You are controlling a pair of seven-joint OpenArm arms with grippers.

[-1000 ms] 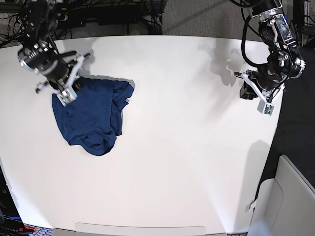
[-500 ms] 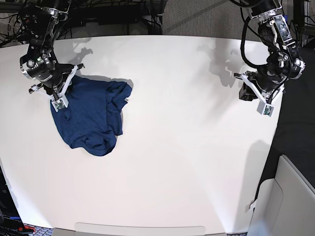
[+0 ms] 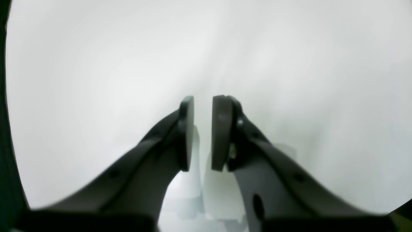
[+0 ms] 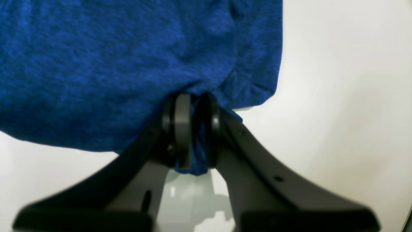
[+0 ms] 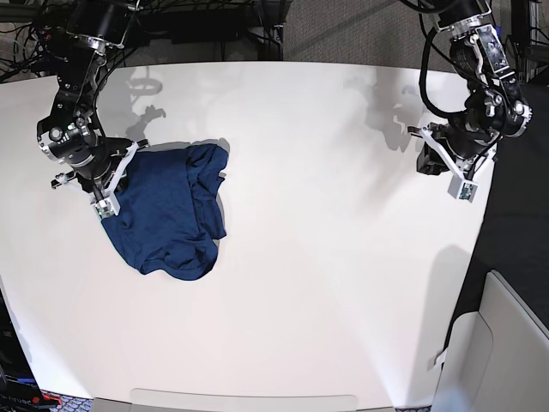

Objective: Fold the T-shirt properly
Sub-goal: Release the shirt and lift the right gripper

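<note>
The dark navy T-shirt (image 5: 167, 215) lies crumpled on the left part of the white table (image 5: 343, 283). My right gripper (image 5: 105, 199) is at the shirt's left edge and is shut on a fold of its cloth. In the right wrist view the blue knit (image 4: 112, 58) fills the top, and a pinch of it sits between the pads of that gripper (image 4: 194, 101). My left gripper (image 5: 460, 187) hovers near the table's right edge, far from the shirt. In the left wrist view it (image 3: 202, 100) holds nothing, with only a narrow slit between the pads, over bare white table.
A pale grey object (image 5: 506, 343) stands off the table at the lower right. Cables and dark gear (image 5: 197, 26) run along the back edge. The table's right edge (image 5: 480, 223) is close to my left arm.
My right gripper has moved toward the table's front with the shirt's edge in it, and the shirt has shifted that way and bunched. The left arm has not moved.
</note>
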